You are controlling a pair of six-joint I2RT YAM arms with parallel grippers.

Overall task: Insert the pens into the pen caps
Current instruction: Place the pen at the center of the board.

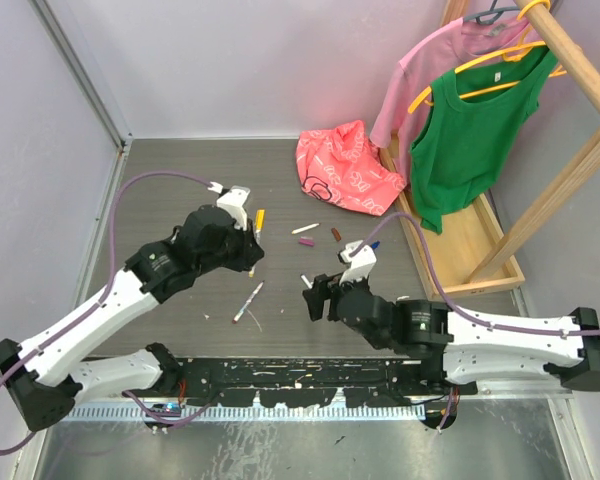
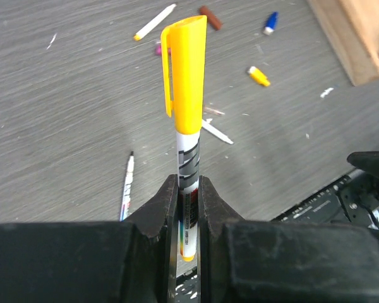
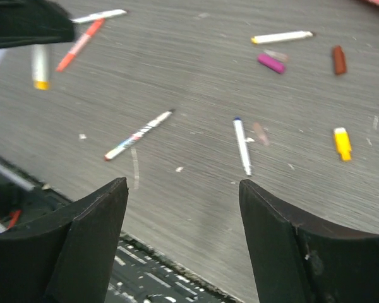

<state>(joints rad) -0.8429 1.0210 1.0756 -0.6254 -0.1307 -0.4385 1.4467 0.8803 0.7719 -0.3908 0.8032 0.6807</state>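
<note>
My left gripper (image 2: 188, 180) (image 1: 252, 242) is shut on a white pen (image 2: 188, 161) that wears a yellow cap (image 2: 186, 69) (image 1: 259, 217), held above the table. My right gripper (image 3: 183, 186) (image 1: 315, 297) hangs open and empty over the near part of the table. Loose pens lie below: a red-tipped pen (image 3: 138, 136) (image 1: 247, 302), a blue-tipped pen (image 3: 242, 145) and a yellow-tipped pen (image 3: 282, 38) (image 1: 305, 228). Loose caps lie further back: a purple cap (image 3: 270, 63), a dark red cap (image 3: 338, 60) (image 1: 336, 235), a yellow cap (image 3: 343, 143) (image 2: 259, 76) and a blue cap (image 2: 271, 22) (image 1: 373, 243).
A red patterned bag (image 1: 345, 165) lies at the back of the table. A wooden clothes rack (image 1: 570, 170) with a pink top and a green top (image 1: 475, 120) stands at the right. A black rail (image 1: 300, 375) runs along the near edge.
</note>
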